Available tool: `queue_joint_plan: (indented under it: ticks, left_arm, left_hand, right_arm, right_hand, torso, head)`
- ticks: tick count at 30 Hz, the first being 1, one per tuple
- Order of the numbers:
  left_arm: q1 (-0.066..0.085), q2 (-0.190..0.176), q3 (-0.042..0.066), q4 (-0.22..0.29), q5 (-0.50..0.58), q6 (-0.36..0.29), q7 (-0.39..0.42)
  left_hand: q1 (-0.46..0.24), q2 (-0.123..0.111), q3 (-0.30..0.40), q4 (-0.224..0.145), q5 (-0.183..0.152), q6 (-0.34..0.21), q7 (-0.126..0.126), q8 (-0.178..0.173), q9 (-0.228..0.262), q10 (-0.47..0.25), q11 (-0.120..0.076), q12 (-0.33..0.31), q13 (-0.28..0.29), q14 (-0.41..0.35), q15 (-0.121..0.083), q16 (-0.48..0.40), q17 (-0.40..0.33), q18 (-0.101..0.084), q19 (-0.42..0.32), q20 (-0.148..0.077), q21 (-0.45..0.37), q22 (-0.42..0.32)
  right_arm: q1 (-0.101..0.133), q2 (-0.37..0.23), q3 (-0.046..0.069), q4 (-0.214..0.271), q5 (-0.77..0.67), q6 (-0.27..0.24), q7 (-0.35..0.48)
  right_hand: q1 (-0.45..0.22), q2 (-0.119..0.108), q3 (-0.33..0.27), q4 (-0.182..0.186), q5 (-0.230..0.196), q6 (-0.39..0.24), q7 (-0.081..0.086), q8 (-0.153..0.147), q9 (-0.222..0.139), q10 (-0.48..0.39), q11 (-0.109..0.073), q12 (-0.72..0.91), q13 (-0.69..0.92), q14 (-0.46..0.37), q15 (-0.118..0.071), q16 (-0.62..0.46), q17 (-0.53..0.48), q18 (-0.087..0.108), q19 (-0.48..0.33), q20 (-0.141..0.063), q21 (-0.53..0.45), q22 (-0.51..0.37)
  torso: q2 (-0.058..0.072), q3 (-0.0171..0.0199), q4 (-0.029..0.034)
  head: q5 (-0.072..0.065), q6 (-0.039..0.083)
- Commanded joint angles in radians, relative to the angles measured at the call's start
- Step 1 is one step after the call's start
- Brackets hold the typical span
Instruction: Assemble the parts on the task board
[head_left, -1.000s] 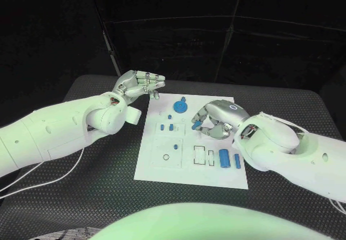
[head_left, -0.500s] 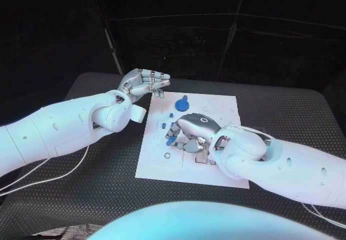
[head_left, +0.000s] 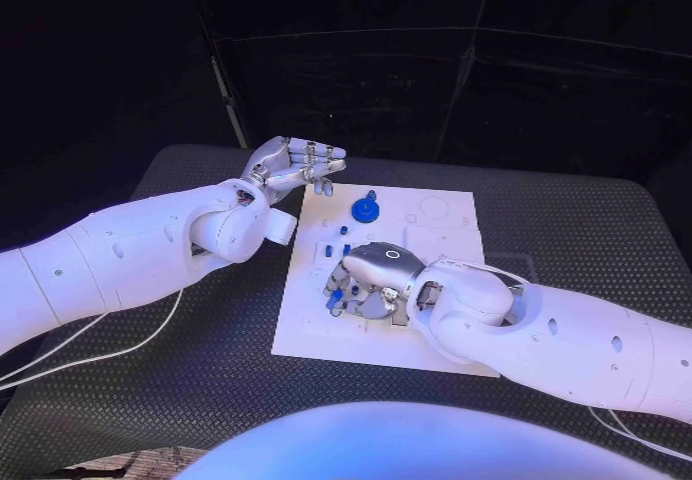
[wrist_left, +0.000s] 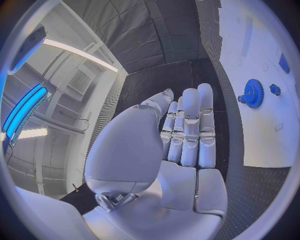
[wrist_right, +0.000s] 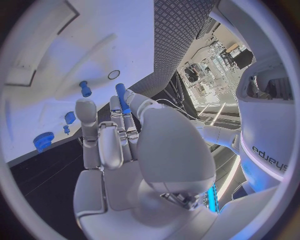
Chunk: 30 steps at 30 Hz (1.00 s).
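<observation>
The white task board (head_left: 447, 232) lies mid-table. A blue gear (head_left: 365, 211) stands near its far edge, with small blue pegs (head_left: 330, 247) below it. My right hand (head_left: 369, 279) hovers low over the board's left middle and pinches a blue peg (wrist_right: 120, 95) between thumb and fingertip; its blue tip (head_left: 335, 297) shows under the fingers, and the slots beneath are hidden. In the right wrist view the board (wrist_right: 81, 45) carries the gear (wrist_right: 44, 141) and a peg (wrist_right: 84, 88). My left hand (head_left: 296, 163) hangs above the board's far left corner, holding nothing, fingers (wrist_left: 190, 127) extended beside the gear (wrist_left: 253, 93).
The black textured table (head_left: 173, 330) surrounds the board. A white cable (head_left: 87, 362) trails along my left arm at the near left. A black curtain hangs behind the table's far edge.
My right hand has carried the blue peg from the board's middle toward its left side and nearer to me. The left hand has barely shifted.
</observation>
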<state>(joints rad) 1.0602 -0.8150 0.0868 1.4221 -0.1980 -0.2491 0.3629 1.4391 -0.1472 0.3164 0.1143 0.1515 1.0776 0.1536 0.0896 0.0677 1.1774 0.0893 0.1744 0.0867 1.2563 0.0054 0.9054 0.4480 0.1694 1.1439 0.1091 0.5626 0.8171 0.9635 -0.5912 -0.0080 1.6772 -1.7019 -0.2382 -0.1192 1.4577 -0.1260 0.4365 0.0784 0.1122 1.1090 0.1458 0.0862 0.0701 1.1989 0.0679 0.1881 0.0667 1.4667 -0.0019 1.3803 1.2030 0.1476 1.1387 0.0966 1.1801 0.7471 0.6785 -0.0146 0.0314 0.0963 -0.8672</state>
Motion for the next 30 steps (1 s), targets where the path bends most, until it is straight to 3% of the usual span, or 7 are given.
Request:
queue_joint_plan:
  ticks: [1,19,30]
  left_arm:
    - [0.001,0.002,0.001,0.000,0.005,0.014,0.006]
    - [0.001,0.003,0.001,-0.003,0.005,0.015,0.005]
    - [0.001,0.000,0.001,-0.001,0.005,0.015,0.004]
  left_hand:
    - [-0.002,0.011,-0.007,-0.001,-0.003,0.000,0.007,-0.006,-0.001,-0.008,0.000,0.005,-0.001,-0.008,0.002,-0.004,-0.002,0.013,-0.004,0.002,-0.004,-0.002]
    - [-0.002,0.011,-0.007,-0.001,-0.003,0.000,0.007,-0.006,-0.001,-0.008,0.000,0.005,-0.001,-0.008,0.002,-0.004,-0.002,0.013,-0.004,0.002,-0.004,-0.002]
    - [-0.002,0.011,-0.007,-0.001,-0.003,0.000,0.007,-0.006,-0.001,-0.008,0.000,0.005,-0.001,-0.008,0.002,-0.004,-0.002,0.013,-0.004,0.002,-0.004,-0.002]
  right_arm:
    - [0.001,0.003,-0.001,-0.004,-0.013,0.042,0.009]
    - [0.000,0.007,-0.003,-0.016,-0.046,0.098,-0.033]
    - [-0.001,0.021,-0.005,-0.024,-0.081,0.100,-0.068]
  right_hand:
    - [0.000,0.003,0.005,-0.001,0.004,0.004,0.002,-0.003,0.000,0.004,0.005,-0.005,-0.001,0.040,-0.006,0.003,-0.001,0.002,-0.001,0.002,0.001,-0.001]
    - [-0.003,0.005,0.006,-0.001,0.004,0.006,0.002,-0.003,0.000,0.007,0.005,-0.008,0.000,0.039,-0.006,0.001,-0.004,0.002,-0.003,0.002,0.000,-0.002]
    - [-0.004,0.004,0.005,-0.002,0.004,0.007,0.002,-0.003,0.000,0.008,0.005,-0.008,0.000,0.039,-0.005,0.001,-0.004,0.002,-0.003,0.002,0.000,-0.002]
  torso:
    - [0.000,-0.0001,-0.0003]
    - [0.001,-0.0013,-0.0002]
    - [0.001,-0.0010,0.0003]
  head:
    - [-0.001,0.001]
    - [0.000,-0.004]
    - [0.002,-0.005]
